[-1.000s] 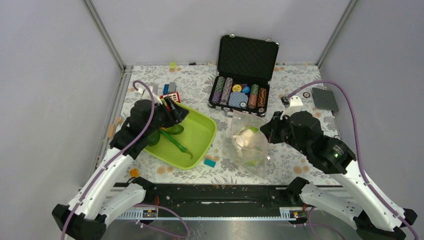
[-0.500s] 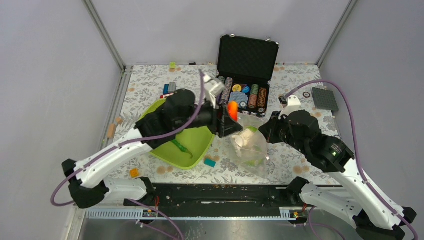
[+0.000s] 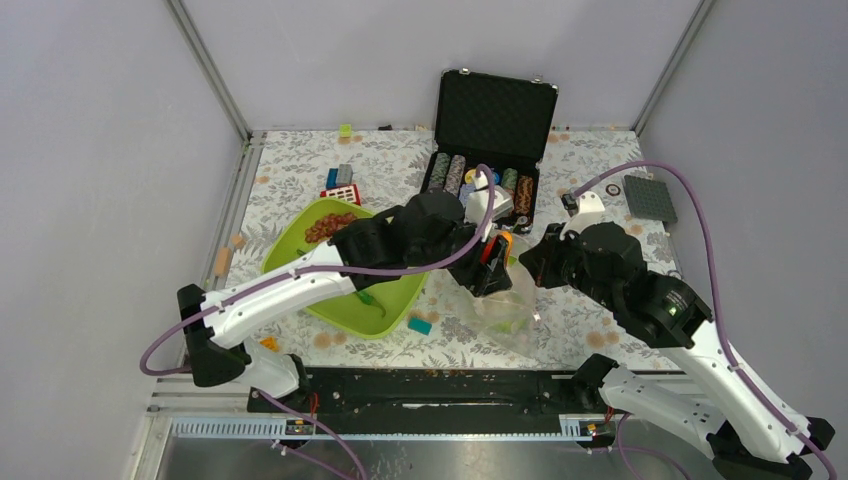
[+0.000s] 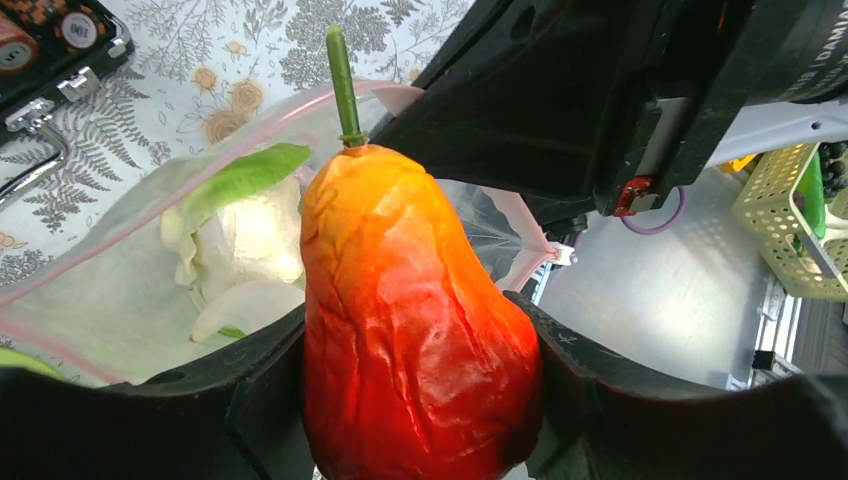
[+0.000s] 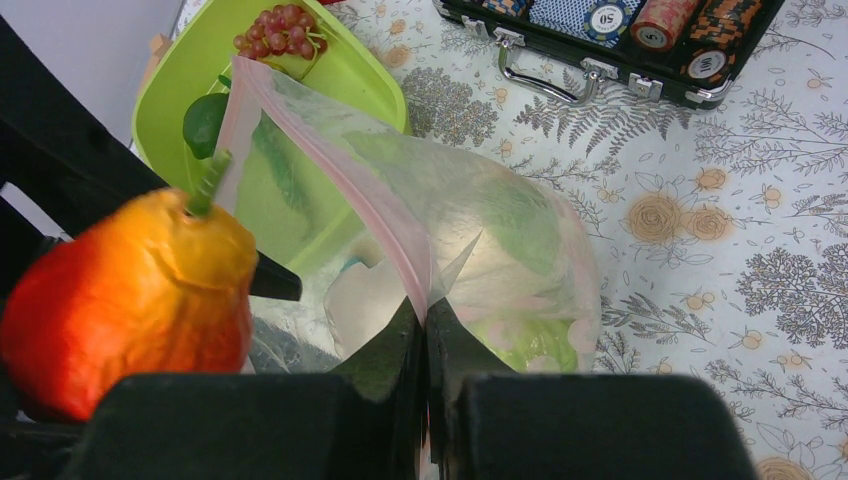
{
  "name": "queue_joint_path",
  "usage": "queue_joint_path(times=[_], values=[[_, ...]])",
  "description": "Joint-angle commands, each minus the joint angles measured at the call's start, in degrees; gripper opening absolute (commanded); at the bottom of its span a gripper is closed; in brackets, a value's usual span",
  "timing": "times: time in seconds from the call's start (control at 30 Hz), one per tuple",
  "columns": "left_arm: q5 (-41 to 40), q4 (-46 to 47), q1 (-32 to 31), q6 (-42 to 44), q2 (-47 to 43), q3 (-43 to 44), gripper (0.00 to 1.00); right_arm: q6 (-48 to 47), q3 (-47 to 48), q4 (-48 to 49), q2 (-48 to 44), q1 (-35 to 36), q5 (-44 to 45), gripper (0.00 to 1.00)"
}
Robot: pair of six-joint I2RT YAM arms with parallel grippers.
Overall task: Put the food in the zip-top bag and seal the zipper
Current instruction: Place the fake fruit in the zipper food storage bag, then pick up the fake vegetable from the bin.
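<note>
My left gripper [image 4: 420,400] is opening around the orange fruit [image 4: 415,320], whose green stem points away from the wrist. In the top view it [image 3: 497,262] has the fruit [image 3: 505,240] right at the open mouth of the zip-top bag [image 3: 500,310]. My right gripper [image 5: 427,330] is shut on the bag's pink zipper [image 5: 330,170] and holds the mouth up. White cauliflower [image 4: 250,240] and pale green cabbage [image 5: 520,340] lie inside the bag. Grapes [image 5: 285,28], a dark green fruit [image 5: 205,122] and a green pod [image 3: 368,298] lie in the lime-green tray [image 3: 345,322].
An open black case of poker chips [image 3: 485,140] stands behind the bag. Small building blocks [image 3: 340,182] lie at the back left, a teal block [image 3: 420,325] and an orange block [image 3: 268,345] near the front. A grey baseplate [image 3: 650,198] lies at the right.
My left arm has swung right from the tray with the orange fruit and now has it at the bag's mouth. The right gripper has kept its hold on the bag.
</note>
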Motion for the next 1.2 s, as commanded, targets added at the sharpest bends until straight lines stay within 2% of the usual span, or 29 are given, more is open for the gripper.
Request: queue_joint_path(times=[0.0, 0.17, 0.2, 0.43, 0.6, 0.73, 0.9, 1.0, 1.17], values=[[-1.8, -2.0, -1.3, 1.9, 1.9, 4.9, 0.62, -0.2, 0.4, 1.8, -0.5, 0.0, 0.1, 0.00], [-1.8, -3.1, -2.2, 2.7, 2.8, 6.3, 0.97, -0.2, 0.4, 1.8, -0.6, 0.0, 0.2, 0.00], [-1.4, -3.1, -2.4, 2.8, 2.7, 6.4, 0.98, -0.2, 0.4, 1.8, -0.6, 0.1, 0.1, 0.00], [-1.5, -3.2, -2.8, 2.8, 1.5, 6.6, 0.99, -0.2, 0.4, 1.8, -0.7, 0.0, 0.2, 0.00], [-6.1, -3.0, -2.8, 2.2, -3.2, 4.4, 0.99, -0.3, 0.4, 1.7, -1.0, 0.0, 0.6, 0.00], [-14.5, -3.0, -2.8, 1.0, -9.4, 0.5, 0.99, -0.4, 0.4, 1.7, -1.3, 0.0, 0.8, 0.00], [-31.4, -3.5, -2.6, -4.2, -18.6, -8.5, 0.99, -0.8, 1.6, 1.0, -1.4, 0.0, 2.4, 0.00], [-38.3, -6.9, 0.4, -9.6, -22.5, -13.1, 0.99, -1.3, 5.9, -1.6, 0.9, 0.0, 3.6, 0.00], [-39.9, -10.5, 11.4, -18.1, -27.6, -21.8, 0.99, -2.6, 15.2, -8.9, 6.5, 0.0, 3.6, 0.00]])
